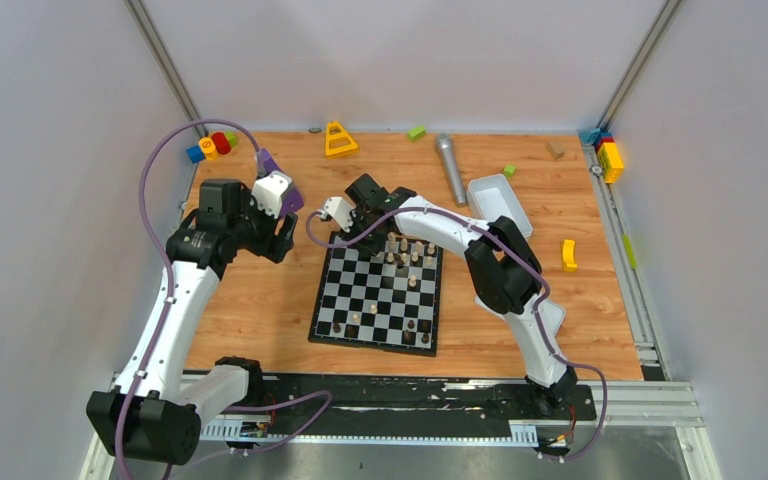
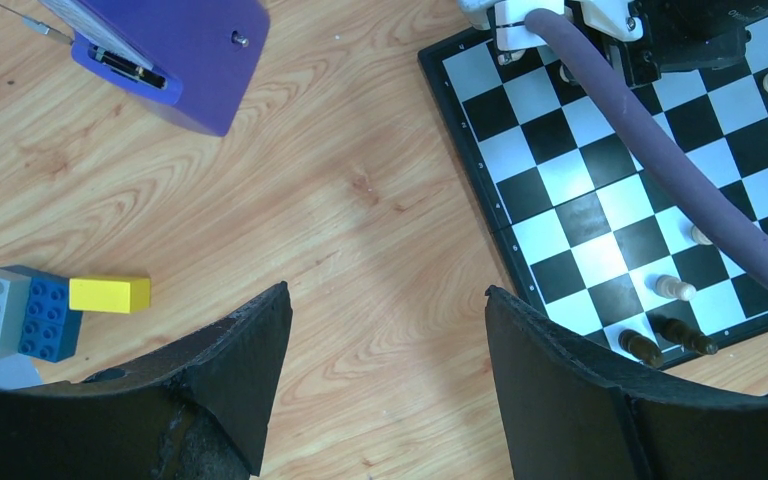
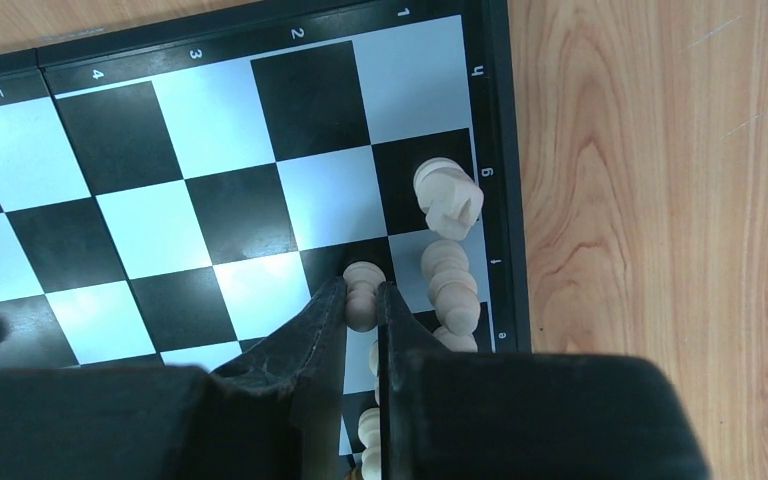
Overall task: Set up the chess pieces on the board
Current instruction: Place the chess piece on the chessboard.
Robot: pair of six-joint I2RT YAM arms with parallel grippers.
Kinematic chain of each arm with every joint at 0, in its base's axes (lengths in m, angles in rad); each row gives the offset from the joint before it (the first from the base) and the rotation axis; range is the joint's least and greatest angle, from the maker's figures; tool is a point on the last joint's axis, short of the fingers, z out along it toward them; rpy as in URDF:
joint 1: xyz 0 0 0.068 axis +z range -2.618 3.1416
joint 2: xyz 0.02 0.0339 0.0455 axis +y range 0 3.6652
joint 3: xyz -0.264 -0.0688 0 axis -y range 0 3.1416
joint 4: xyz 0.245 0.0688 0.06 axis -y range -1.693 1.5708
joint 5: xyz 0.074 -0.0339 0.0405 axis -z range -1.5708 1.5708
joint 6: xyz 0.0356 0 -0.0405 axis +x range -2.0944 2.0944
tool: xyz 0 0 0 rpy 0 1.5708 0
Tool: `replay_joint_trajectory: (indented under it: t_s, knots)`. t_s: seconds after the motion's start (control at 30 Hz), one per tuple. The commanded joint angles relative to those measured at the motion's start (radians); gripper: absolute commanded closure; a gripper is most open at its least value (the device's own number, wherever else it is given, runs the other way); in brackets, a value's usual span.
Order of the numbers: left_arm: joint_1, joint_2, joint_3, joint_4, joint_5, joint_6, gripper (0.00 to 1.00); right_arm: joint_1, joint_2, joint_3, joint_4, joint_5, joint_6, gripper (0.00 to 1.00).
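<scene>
Right hand [image 3: 362,300] pinches cream pawn [image 3: 362,274] beside 2 cream pieces [image 3: 448,192]; left hand [image 2: 385,295] wide.

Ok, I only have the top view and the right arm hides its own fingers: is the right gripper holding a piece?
Observer: Yes, the right gripper is shut on a round-headed cream piece near the edge of the board.
Operator: Anything close beside it?
Observer: Yes, two other cream pieces, next to it along the board's border.
Operator: And the left gripper?
Observer: The left gripper is open, nothing between its fingers, over bare table.
</scene>
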Motion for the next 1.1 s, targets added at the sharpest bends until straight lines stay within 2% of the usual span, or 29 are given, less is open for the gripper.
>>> replay_joint_trajectory:
  t_s: [0.0, 0.13, 0.23, 0.63, 1.07]
  knots:
    - [0.008, -0.023, 0.000, 0.023, 0.018, -0.002, 0.21, -0.003, 0.013, 0.036, 0.002, 0.001, 0.008, 0.89]
    - [0.008, -0.020, -0.001, 0.025, 0.018, -0.002, 0.21, -0.003, 0.000, 0.035, -0.005, -0.008, 0.017, 0.76]
    - [0.008, -0.018, -0.002, 0.026, 0.018, -0.001, 0.21, -0.003, -0.016, 0.036, -0.009, -0.017, 0.027, 0.72]
    - [0.008, -0.023, -0.004, 0.024, 0.017, 0.002, 0.21, -0.001, -0.040, 0.035, -0.030, -0.088, 0.049, 0.75]
    - [0.007, -0.020, -0.006, 0.022, 0.024, 0.002, 0.21, -0.002, -0.064, 0.049, -0.032, -0.002, 0.045, 0.73]
